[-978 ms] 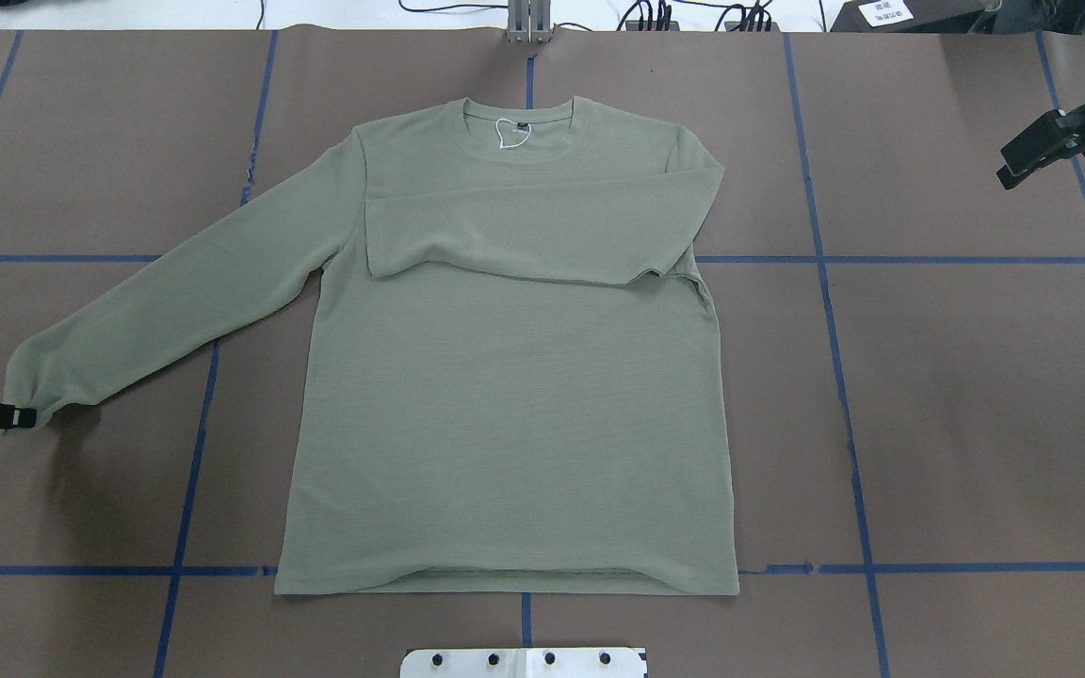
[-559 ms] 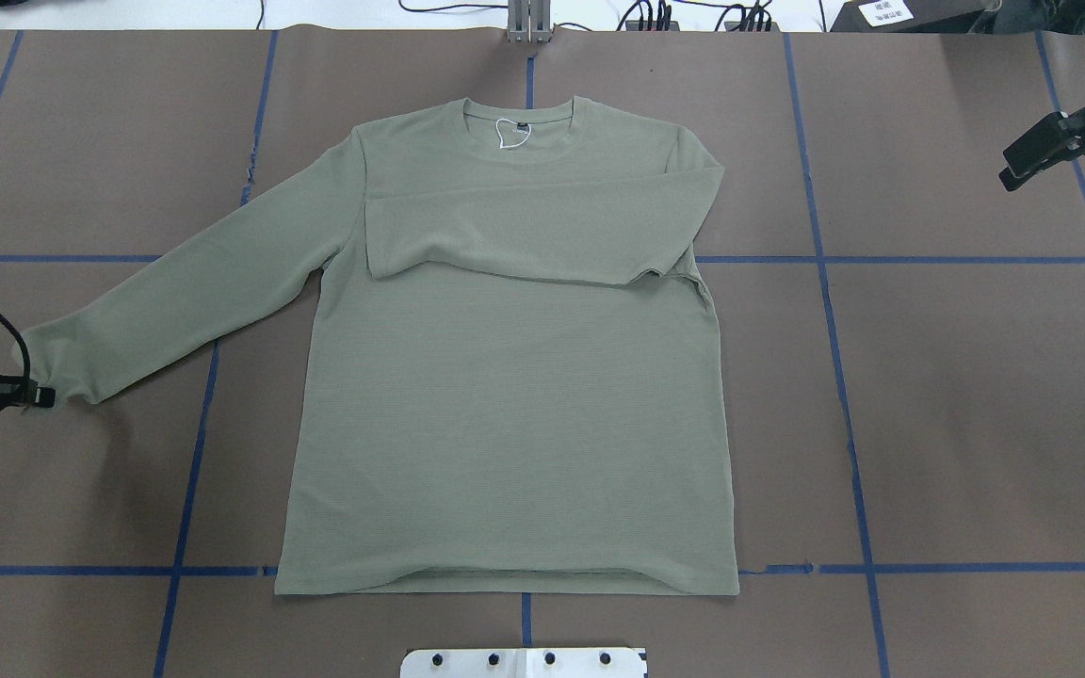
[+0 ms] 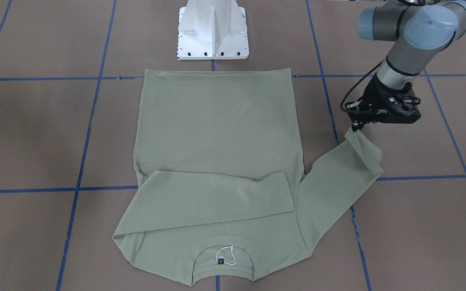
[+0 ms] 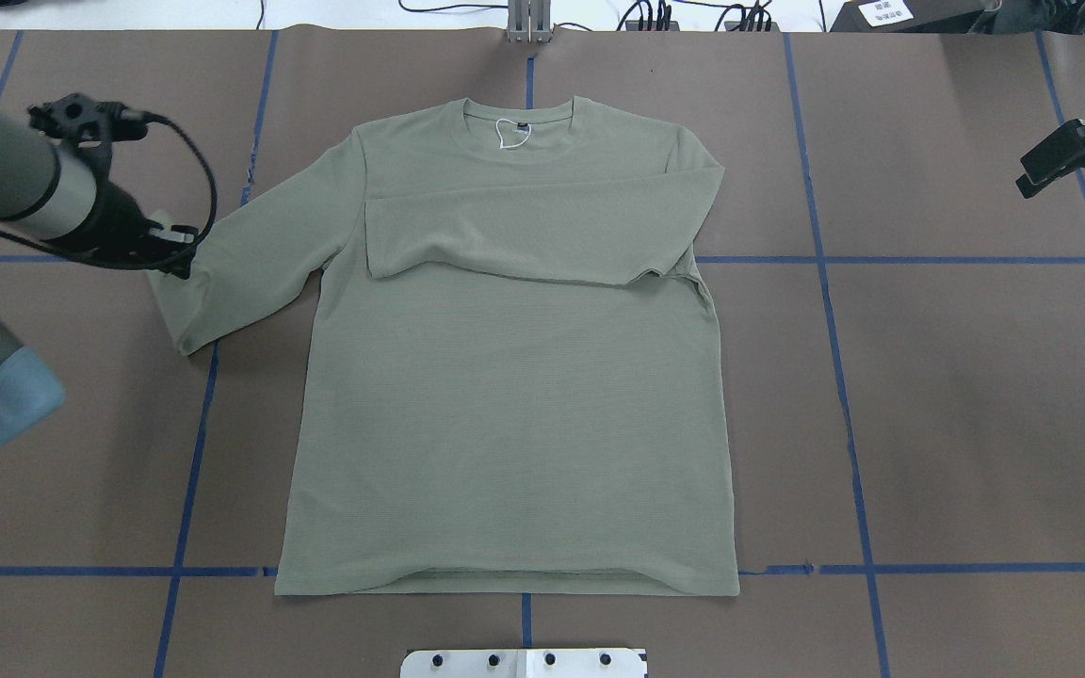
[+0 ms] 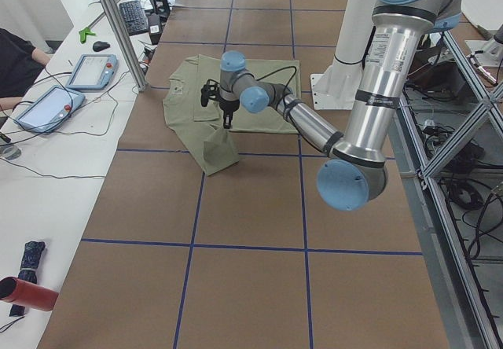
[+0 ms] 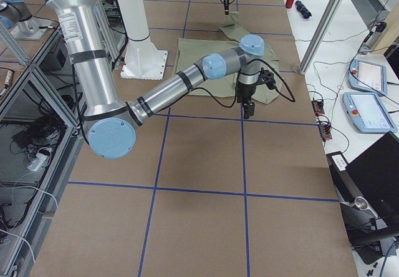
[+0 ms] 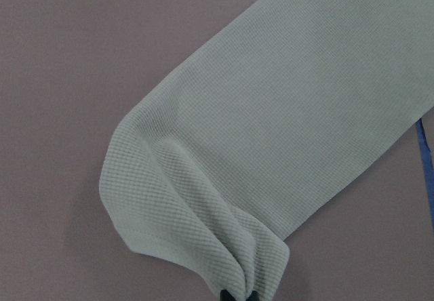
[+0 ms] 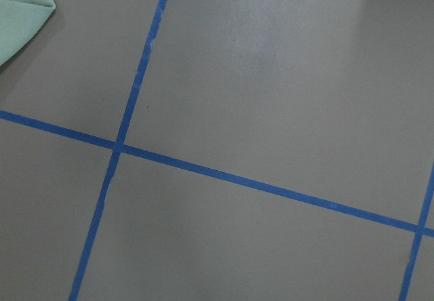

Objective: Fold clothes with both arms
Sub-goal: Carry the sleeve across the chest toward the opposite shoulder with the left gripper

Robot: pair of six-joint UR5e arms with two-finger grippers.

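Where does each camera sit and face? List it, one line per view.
Front-facing: across the table, facing the robot; shirt, pedestal, left gripper.
Overhead: above the table, looking down; left arm, right gripper.
Exterior left: table's left end; left arm near.
Exterior right: opposite end; right arm near.
Left wrist: down onto the pinched sleeve cuff.
Right wrist: down on bare table, blue tape.
Shared: front-facing and overhead both show the neck label.
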